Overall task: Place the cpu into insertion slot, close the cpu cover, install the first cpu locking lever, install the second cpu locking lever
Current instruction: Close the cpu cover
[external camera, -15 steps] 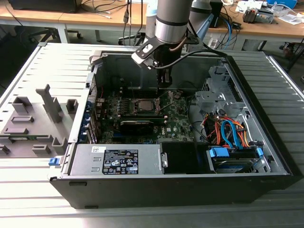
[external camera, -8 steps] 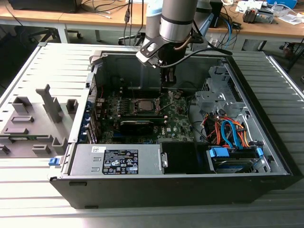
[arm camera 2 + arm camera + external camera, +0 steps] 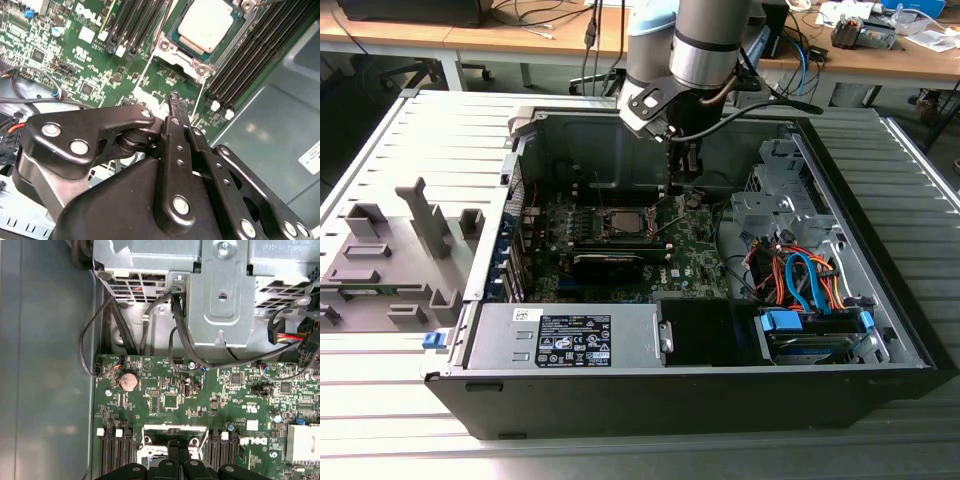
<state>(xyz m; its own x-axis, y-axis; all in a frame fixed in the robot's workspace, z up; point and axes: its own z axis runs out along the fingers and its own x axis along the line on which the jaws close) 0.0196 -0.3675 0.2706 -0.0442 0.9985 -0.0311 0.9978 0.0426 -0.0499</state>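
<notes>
Motherboard [image 3: 650,245] lies flat inside an open computer case [image 3: 700,400] that rests on its side on the ribbed grey tabletop [image 3: 380,430]; the arm comes down over the case's far wall, and the tool [image 3: 686,188] hangs just above the board, close to the socket on the exterior view's right; in both wrist views its fingers [image 3: 174,117] are drawn together with no gap showing, though I cannot tell whether anything thin is pinched at the tips; the cpu [image 3: 207,27] sits in the insertion slot [image 3: 186,44] toward the board's far edge, pale face up, one corner cut off by the picture's edge; a silvery frame [image 3: 180,59] borders it, and whether that frame is a lid lying closed or the socket's fixed rim cannot be made out; two thin wire rods [image 3: 141,77] run from the socket's corners toward the tool, latched or loose I cannot say; black memory slots [image 3: 250,55] flank the socket; the tool's [image 3: 178,446] own dark linkage hides most of the socket in the first wrist view, where a coin cell [image 3: 128,381] and a metal drive cage [image 3: 220,295] are plain; a memory module stands nearer the case's front wall than the socket, beside the power supply [image 3: 565,335].
</notes>
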